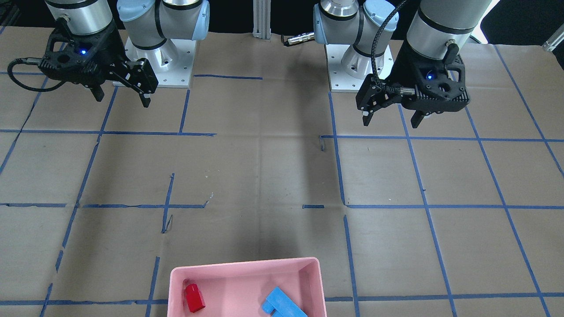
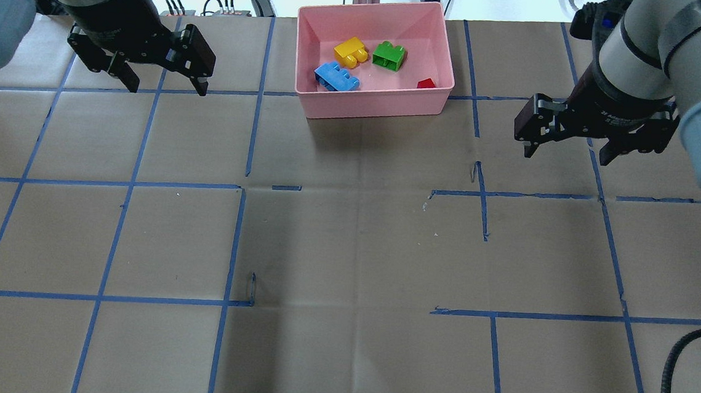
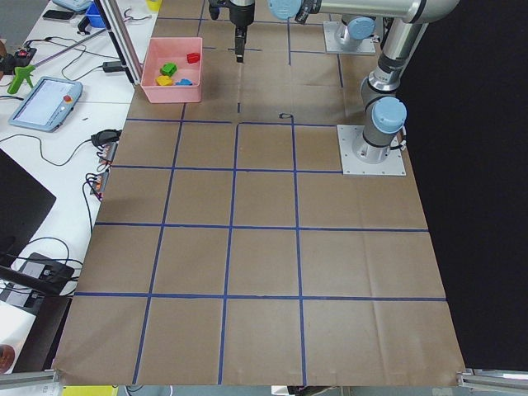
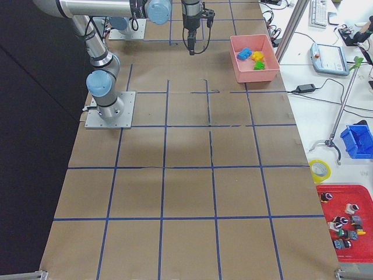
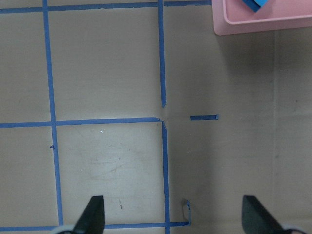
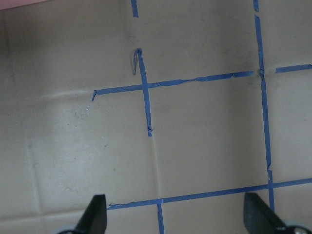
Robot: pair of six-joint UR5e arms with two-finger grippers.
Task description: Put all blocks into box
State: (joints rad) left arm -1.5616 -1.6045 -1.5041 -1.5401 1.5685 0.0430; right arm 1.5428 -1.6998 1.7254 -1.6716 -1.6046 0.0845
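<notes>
The pink box (image 2: 372,105) stands at the table's far middle edge. In it lie the yellow block (image 2: 350,51), the green block (image 2: 389,55), the light blue block (image 2: 336,77) and the red block (image 2: 426,83). The front-facing view shows only the red block (image 1: 194,298) and the blue block (image 1: 282,304) in the box (image 1: 244,263). My left gripper (image 2: 167,85) hangs open and empty left of the box. My right gripper (image 2: 566,153) hangs open and empty right of it. The left wrist view shows open fingers (image 5: 92,214) over bare paper, with the box corner (image 5: 263,27) at the top right.
Brown paper with a blue tape grid (image 2: 240,189) covers the table. The two arm bases (image 1: 158,66) stand at the robot's side. Cables and a tablet (image 3: 45,103) lie beyond the table's far edge, behind the box.
</notes>
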